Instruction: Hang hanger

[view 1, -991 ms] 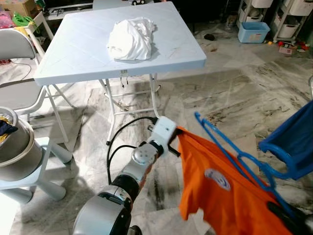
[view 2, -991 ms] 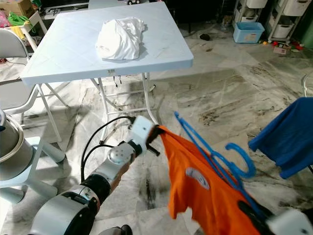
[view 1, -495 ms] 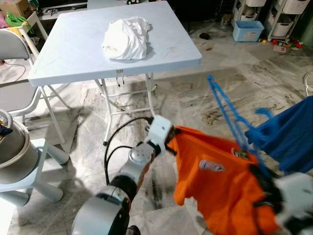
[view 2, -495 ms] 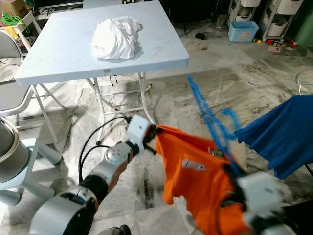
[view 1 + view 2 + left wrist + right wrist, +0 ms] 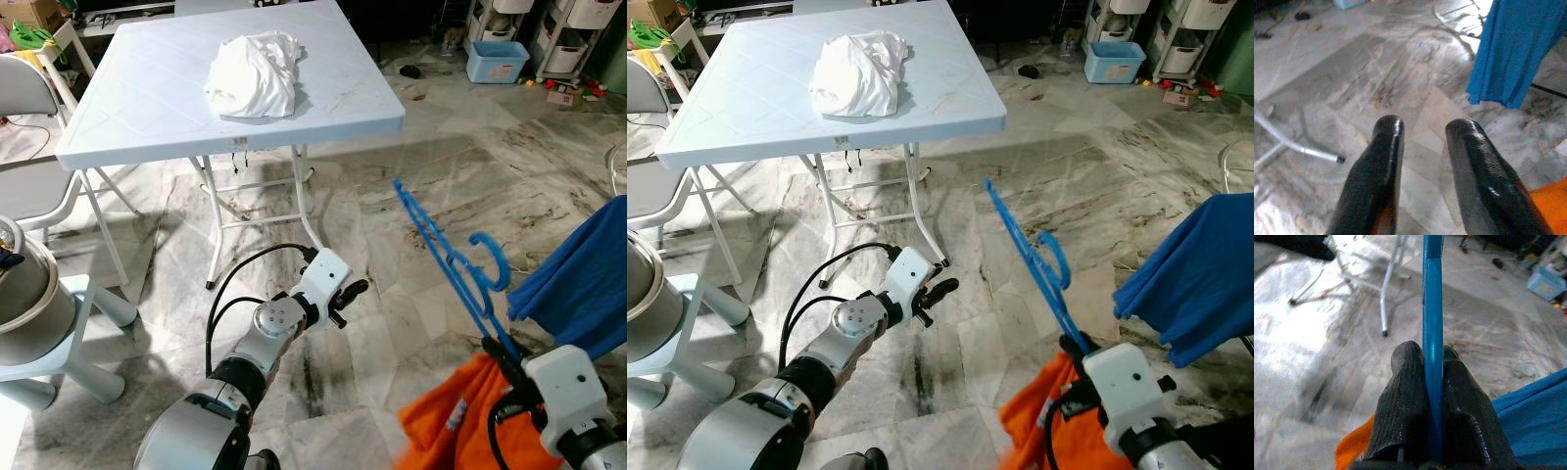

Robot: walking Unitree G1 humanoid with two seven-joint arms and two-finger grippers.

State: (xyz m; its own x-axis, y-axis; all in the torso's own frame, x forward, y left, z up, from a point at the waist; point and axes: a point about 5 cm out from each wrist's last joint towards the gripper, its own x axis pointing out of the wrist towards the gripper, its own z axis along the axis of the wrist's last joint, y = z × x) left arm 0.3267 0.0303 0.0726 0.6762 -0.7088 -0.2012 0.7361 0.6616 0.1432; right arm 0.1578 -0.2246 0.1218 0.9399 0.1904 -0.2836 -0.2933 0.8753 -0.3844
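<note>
My right gripper (image 5: 505,357) is low at the right, shut on the lower end of a blue hanger (image 5: 449,262). The hanger slants up and to the left, its hook (image 5: 490,260) in the air. In the right wrist view the fingers (image 5: 1405,391) pinch the hanger's bar (image 5: 1432,328). An orange shirt (image 5: 456,431) droops in a bunch beside that gripper. My left gripper (image 5: 348,302) is stretched out over the marble floor, open, holding nothing; its fingers (image 5: 1383,161) stand apart in the left wrist view. A blue garment (image 5: 578,284) hangs at the far right.
A white folding table (image 5: 147,108) with a crumpled white cloth (image 5: 253,73) stands ahead on the left. A grey chair (image 5: 29,88) and a metal pot (image 5: 24,294) on a white stool are at the left. A blue bin (image 5: 487,61) and shelves are at the back right.
My left gripper has let go of the orange shirt, which dropped from being stretched between the arms to a bunch by the right gripper. The hanger swung left and lower.
</note>
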